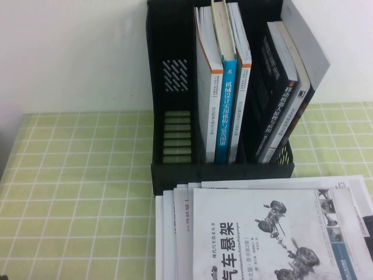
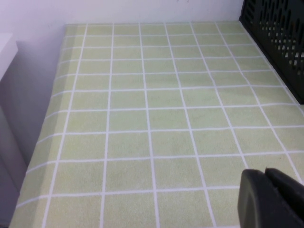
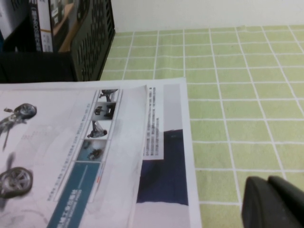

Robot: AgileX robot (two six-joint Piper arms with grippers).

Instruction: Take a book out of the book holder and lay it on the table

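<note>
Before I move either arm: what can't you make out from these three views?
- Left gripper: cut off by the left wrist view's edge; absent from the high view.
- Right gripper: likewise, right wrist view.
- Grey book in the book holder: front cover hidden behind dark books.

The high view looks down from the robot's side at the book holder (image 1: 221, 146) standing toward the table's (image 1: 76, 192) far edge, with the white book (image 1: 280, 233) lying at the near edge. The left wrist view hangs low by the left gripper (image 2: 273, 199), facing the table's far-left corner and catching the holder's side. The right wrist view sits close over the white book beside the right gripper (image 3: 273, 204), facing the far edge; all three share the holder and cloth.
</note>
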